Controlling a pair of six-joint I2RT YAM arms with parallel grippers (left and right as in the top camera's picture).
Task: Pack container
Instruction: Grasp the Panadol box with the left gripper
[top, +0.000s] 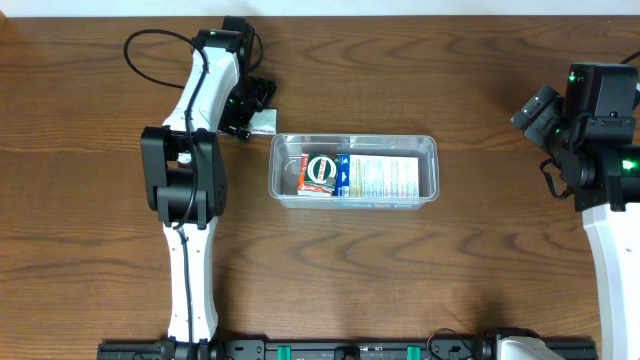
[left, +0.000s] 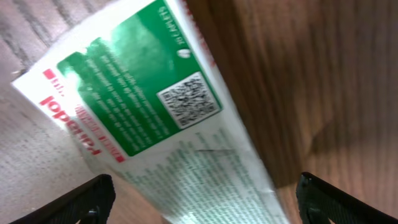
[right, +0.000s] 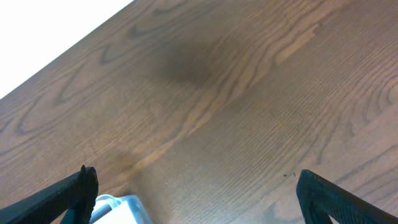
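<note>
Centre the spread left claw (left: 205, 190) over the box (left: 143, 93) lying by the left end of the container (top: 430, 145) on the table (top: 100, 250), clamp squarely, lift clear and set beside the packs (top: 345, 175) inside, leaving the right claw (right: 198, 196) apart, empty

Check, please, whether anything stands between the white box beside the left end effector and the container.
Nothing visible does. The white box is just off the container's far-left corner, with only the container's own wall to clear. Other boxes already lie inside it.
</note>
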